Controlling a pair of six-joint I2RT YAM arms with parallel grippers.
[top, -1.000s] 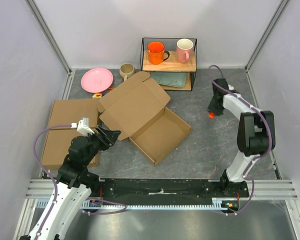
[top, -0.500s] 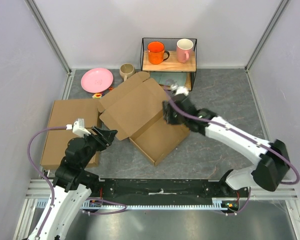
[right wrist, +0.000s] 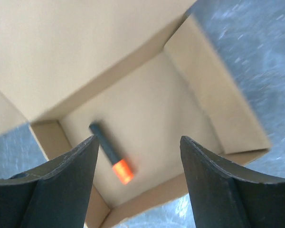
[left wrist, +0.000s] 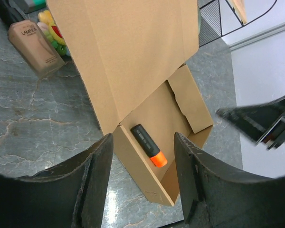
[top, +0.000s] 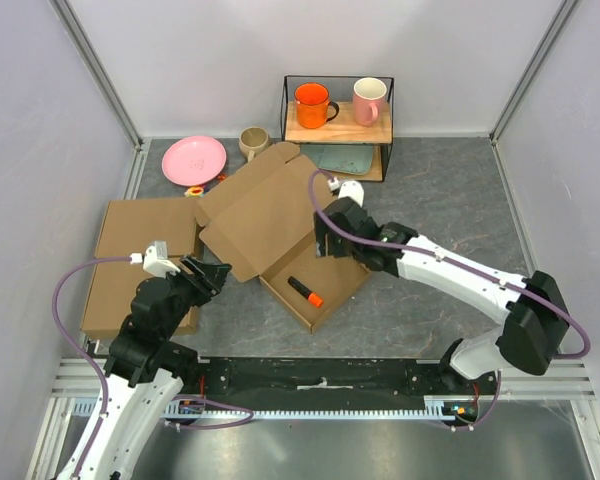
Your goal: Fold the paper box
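The paper box point(top: 265, 210) lies open mid-table, its lid flap raised at the back left and its shallow tray point(top: 346, 262) at the front right. A black marker with an orange cap point(top: 304, 291) lies on the tray floor. My right gripper point(top: 325, 240) hovers over the tray's back corner, open and empty; its wrist view looks down on the tray point(right wrist: 180, 109) and the marker point(right wrist: 111, 156) between the open jaws point(right wrist: 138, 142). My left gripper point(top: 205, 272) is open and empty beside the lid's near-left corner, looking at the tray point(left wrist: 190, 102) and the marker point(left wrist: 149, 147).
A flat brown box lies at the left. A pink plate point(top: 193, 159) and a beige mug point(top: 252, 142) sit at the back. A wire shelf holds an orange mug point(top: 311, 104) and a pink mug point(top: 368, 100). A foundation bottle point(left wrist: 31, 45) lies behind the lid.
My right arm swung from the far right to over the box. The orange-capped marker that was at its gripper now lies in the tray. My left gripper shifted slightly.
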